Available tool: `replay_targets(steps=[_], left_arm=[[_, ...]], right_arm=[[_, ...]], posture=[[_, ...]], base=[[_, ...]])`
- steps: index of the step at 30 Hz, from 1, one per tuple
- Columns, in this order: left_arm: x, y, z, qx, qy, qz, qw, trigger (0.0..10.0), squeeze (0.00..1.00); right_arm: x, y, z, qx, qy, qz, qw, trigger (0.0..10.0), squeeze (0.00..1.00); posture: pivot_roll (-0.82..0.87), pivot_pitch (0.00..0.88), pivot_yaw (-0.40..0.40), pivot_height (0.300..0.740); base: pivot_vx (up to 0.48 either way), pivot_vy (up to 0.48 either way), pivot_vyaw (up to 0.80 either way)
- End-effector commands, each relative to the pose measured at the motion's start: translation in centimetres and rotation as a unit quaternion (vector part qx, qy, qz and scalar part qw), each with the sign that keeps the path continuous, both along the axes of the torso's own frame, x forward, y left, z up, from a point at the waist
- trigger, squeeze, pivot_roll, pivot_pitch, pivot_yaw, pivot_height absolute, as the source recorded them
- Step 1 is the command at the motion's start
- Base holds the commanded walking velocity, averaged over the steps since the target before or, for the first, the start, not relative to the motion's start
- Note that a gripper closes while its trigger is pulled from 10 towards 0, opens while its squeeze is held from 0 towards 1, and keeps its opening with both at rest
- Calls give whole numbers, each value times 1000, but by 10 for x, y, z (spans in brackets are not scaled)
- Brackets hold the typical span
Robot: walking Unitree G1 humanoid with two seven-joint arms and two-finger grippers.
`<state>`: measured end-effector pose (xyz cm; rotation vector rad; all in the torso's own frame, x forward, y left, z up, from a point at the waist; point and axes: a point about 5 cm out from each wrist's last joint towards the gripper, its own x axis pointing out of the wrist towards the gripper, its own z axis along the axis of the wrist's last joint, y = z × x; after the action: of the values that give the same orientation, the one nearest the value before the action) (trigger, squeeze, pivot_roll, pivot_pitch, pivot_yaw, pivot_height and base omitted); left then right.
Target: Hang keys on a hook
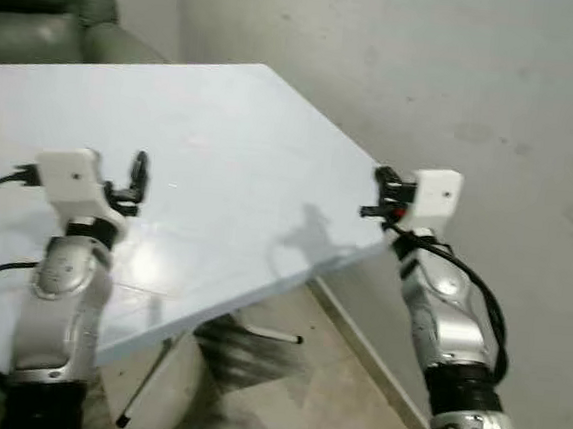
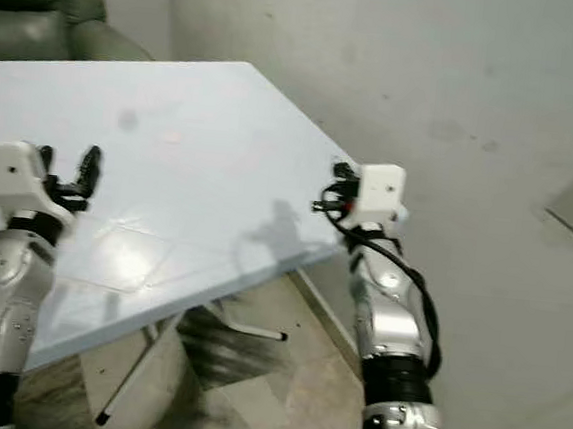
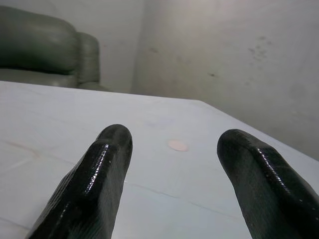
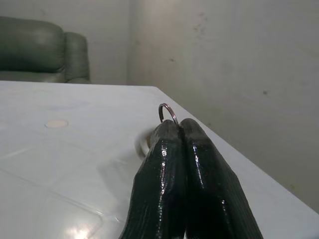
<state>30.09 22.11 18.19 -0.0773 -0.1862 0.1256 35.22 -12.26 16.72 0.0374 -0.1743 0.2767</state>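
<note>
In the left eye view the left gripper (image 1: 137, 183) is raised over the near part of the pale blue table (image 1: 223, 139), its black fingers pointing away across the top. The right gripper (image 1: 381, 193) is held at the table's right edge, just beside the corner, with its shadow lying on the tabletop to its own left. Behind the far left of the table stands a dark green armchair (image 1: 44, 3), and a grey wall (image 1: 459, 79) runs along beyond the right gripper.

The right eye view gives the same layout: the left gripper above the table's near side, the right one at the edge by the wall, and the table's metal legs (image 2: 143, 363) on the tiled floor (image 2: 251, 392) below.

In the left wrist view the left gripper's two fingers (image 3: 94, 184) are spread wide apart with nothing between them; ahead of them lies a small pinkish spot (image 3: 177, 145) on the tabletop.

In the right wrist view the right gripper's fingers (image 4: 164, 179) are pressed together, pinching a key ring (image 4: 168, 112) whose metal loop sticks up from the tips. Something pale shows just beyond the tips, too hidden to identify.
</note>
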Motion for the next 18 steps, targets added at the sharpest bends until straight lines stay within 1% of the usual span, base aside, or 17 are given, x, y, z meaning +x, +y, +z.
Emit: replay_targets(steps=[1, 9, 12, 18], left_arm=[[1, -7, 0, 0, -3, -12, 1000, 10000, 0], [1, -8, 0, -1, -5, -13, 1000, 10000, 0], [0, -14, -1, -1, -7, -35, 999, 10000, 0], [0, -14, 1, 0, -8, -38, 999, 10000, 0]], right_arm=[[2, -12, 4, -3, -7, -16, 1000, 10000, 0], [2, -12, 4, -2, -7, -16, 1000, 10000, 0], [1, -14, 4, -4, -8, -19, 1000, 10000, 0], [0, -15, 5, -2, -8, -21, 1000, 10000, 0]], posture=[[-31, 0, -81, 724], [-30, 0, -84, 724], [-46, 0, -83, 724], [-49, 0, -77, 724]], base=[[0, 0, -756], [0, 0, -756], [0, 0, -756], [0, 0, -756]])
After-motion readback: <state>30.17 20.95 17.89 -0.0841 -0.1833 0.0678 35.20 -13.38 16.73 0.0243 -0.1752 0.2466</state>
